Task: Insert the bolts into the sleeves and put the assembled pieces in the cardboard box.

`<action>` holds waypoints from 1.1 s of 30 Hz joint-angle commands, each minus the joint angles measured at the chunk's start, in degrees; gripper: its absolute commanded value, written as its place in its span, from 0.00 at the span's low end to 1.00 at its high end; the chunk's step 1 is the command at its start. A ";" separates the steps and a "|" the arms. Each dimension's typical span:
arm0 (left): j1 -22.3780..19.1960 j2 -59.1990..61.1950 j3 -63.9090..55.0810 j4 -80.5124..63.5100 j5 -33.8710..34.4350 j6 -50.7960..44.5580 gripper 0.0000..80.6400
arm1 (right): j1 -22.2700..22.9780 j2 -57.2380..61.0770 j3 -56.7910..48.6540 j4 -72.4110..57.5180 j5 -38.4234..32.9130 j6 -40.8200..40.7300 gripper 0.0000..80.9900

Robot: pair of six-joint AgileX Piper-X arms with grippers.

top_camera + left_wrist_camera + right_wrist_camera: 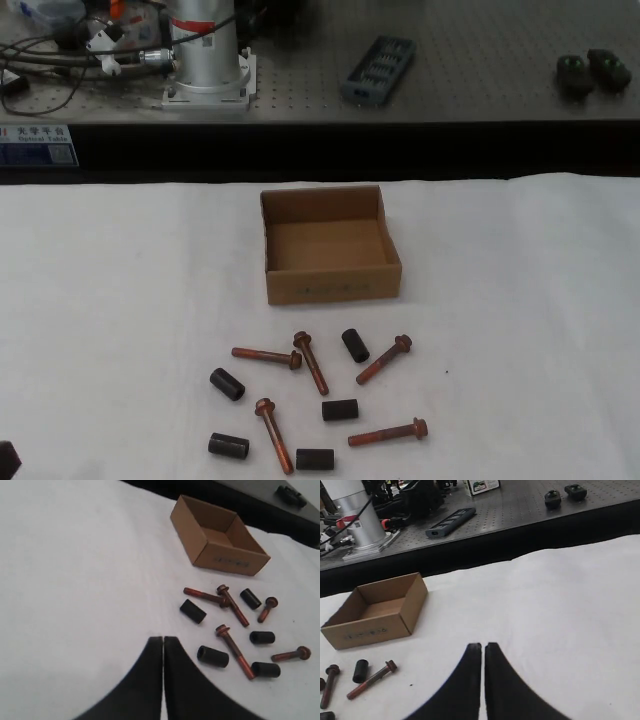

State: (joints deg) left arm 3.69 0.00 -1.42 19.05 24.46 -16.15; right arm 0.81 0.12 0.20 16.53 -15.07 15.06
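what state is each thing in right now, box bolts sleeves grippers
brown cardboard box: open-topped, empty
copper-coloured metal bolts: five, lying loose on white cloth, none sleeved
black cylindrical sleeves: five, lying loose, no bolt inside
left gripper: shut, empty
right gripper: shut, empty

Cardboard box [333, 285] on white cloth [120, 300], w/ 5 bolts [311, 362] & 5 sleeves [340, 409] scattered loose just camera-side of it.
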 commanded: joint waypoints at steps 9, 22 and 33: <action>-6.57 17.66 -12.29 1.04 3.62 15.15 0.01 | 0.02 12.81 -10.60 -0.24 -4.10 -4.93 0.04; -23.23 52.64 -31.12 4.45 2.35 41.31 0.01 | 0.02 39.31 -24.79 -0.24 -7.84 -5.29 0.04; -32.04 74.10 -42.18 5.78 -5.26 58.73 0.01 | 0.02 44.54 -27.19 -1.51 -7.99 -8.71 0.04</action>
State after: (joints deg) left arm -27.65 71.50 -40.39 23.27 23.01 39.29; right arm 0.81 44.55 -26.23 15.83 -22.09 7.08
